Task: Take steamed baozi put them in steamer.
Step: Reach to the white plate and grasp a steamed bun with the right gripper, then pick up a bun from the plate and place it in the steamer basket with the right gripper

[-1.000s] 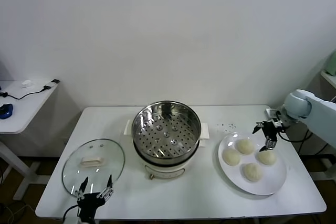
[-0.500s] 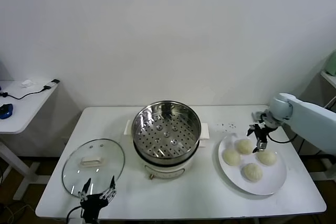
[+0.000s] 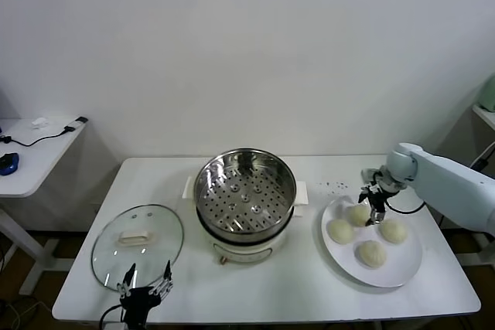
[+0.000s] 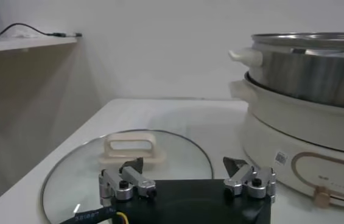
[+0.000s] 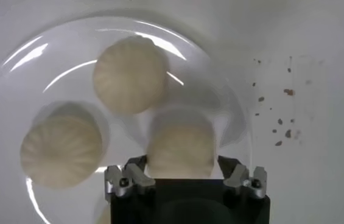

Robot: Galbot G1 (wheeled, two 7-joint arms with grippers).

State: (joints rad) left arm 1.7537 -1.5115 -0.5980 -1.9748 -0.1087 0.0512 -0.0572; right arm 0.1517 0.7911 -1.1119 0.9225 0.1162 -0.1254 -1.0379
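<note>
Several steamed baozi, pale and round, lie on a white plate at the right of the table. My right gripper is down over the plate's far side, starting to close on one baozi that sits between its fingers. Three other baozi lie free beside it. The steamer, a shiny pot with a perforated tray on a white base, stands at the table's middle with nothing in it. My left gripper hangs open at the front left edge.
A round glass lid with a white handle lies flat at the front left, just beyond my left gripper. Dark specks dot the table between steamer and plate. A side table stands off to the left.
My right gripper has moved left from the plate's far right rim to the far baozi and is starting to close on it. The left arm has stayed in place.
</note>
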